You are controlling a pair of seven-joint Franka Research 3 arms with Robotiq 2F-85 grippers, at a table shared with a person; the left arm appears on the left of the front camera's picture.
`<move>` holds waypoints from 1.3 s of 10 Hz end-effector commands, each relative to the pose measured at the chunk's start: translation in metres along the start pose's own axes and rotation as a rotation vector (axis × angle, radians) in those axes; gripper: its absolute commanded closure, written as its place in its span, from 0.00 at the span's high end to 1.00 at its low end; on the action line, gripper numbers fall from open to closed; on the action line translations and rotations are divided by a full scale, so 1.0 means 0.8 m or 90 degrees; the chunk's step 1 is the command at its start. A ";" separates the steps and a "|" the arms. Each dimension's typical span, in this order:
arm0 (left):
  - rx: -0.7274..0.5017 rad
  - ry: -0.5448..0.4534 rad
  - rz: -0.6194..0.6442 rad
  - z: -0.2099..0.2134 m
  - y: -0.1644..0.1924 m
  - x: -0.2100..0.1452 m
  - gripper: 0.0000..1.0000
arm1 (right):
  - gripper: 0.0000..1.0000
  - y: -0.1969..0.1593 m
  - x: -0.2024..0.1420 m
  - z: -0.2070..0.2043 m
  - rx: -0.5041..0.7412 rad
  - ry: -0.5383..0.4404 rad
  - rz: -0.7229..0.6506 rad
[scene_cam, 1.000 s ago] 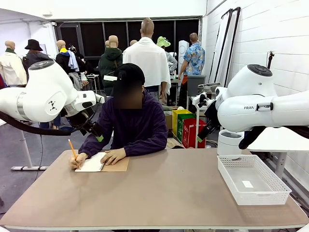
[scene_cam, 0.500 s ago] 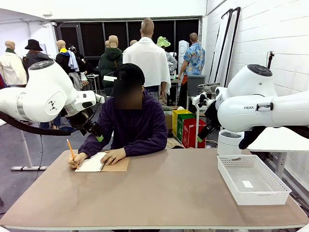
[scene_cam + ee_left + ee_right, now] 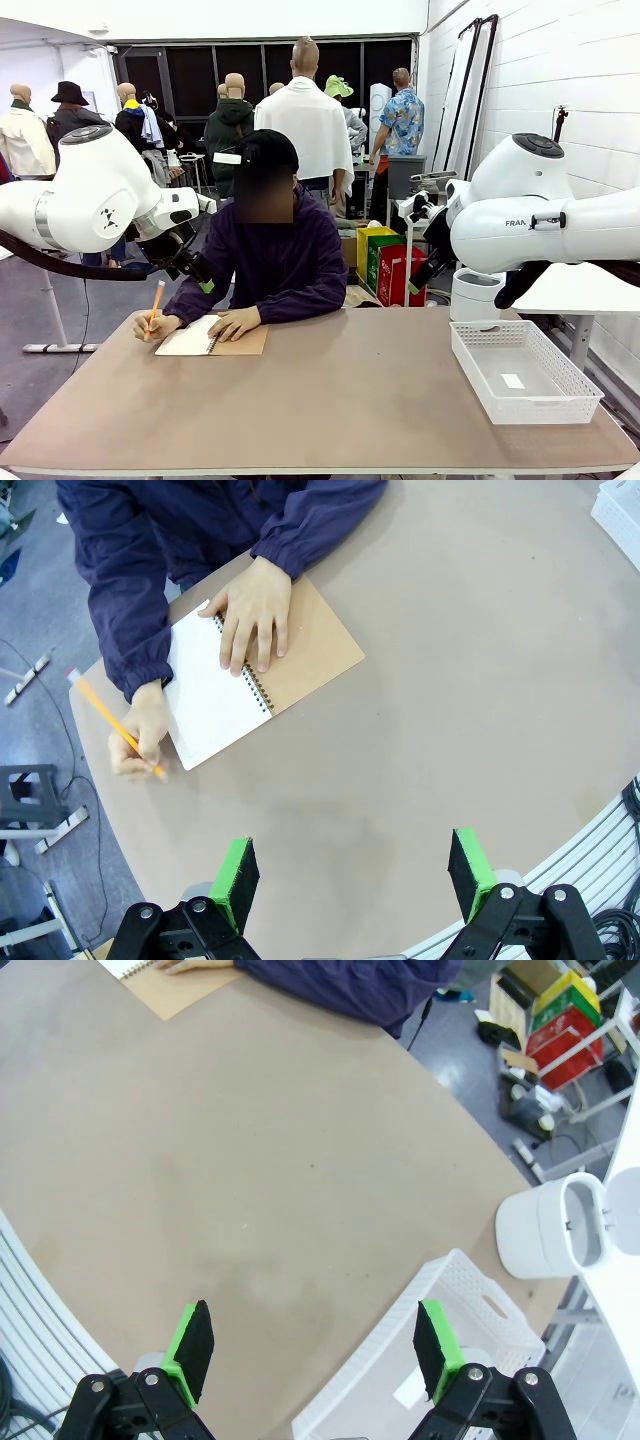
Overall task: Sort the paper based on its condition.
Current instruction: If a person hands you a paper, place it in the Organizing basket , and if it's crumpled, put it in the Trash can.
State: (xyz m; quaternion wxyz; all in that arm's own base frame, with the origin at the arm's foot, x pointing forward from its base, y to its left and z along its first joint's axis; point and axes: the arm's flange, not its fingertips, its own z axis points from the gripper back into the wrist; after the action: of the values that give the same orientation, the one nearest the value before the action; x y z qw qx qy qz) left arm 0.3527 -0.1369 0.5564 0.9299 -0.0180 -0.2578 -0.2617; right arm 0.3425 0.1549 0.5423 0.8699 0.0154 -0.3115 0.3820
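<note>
Well beyond the spread left end effector [image 3: 352,858] lies the notebook [image 3: 225,705].

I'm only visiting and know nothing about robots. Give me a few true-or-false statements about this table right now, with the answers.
1. The left gripper and right gripper are both open and hold nothing. True.
2. The notebook lies in the basket. False: it lies on the table, under the person's hand.
3. The person holds a pencil. True.
4. The basket is full to the brim. False: it is almost bare, with one small white patch on its floor.
</note>
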 end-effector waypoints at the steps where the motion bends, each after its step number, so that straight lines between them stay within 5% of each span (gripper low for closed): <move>1: -0.006 -0.004 0.001 0.002 -0.001 0.000 1.00 | 1.00 -0.001 0.000 0.000 -0.001 -0.002 0.000; 13: -0.006 -0.004 0.001 0.002 -0.001 0.000 1.00 | 1.00 -0.001 0.000 0.000 -0.001 -0.002 0.000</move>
State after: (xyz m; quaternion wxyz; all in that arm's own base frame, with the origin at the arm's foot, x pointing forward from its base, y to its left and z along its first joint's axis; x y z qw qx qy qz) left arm 0.3527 -0.1369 0.5564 0.9299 -0.0180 -0.2578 -0.2617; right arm 0.3425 0.1549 0.5423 0.8699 0.0154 -0.3115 0.3820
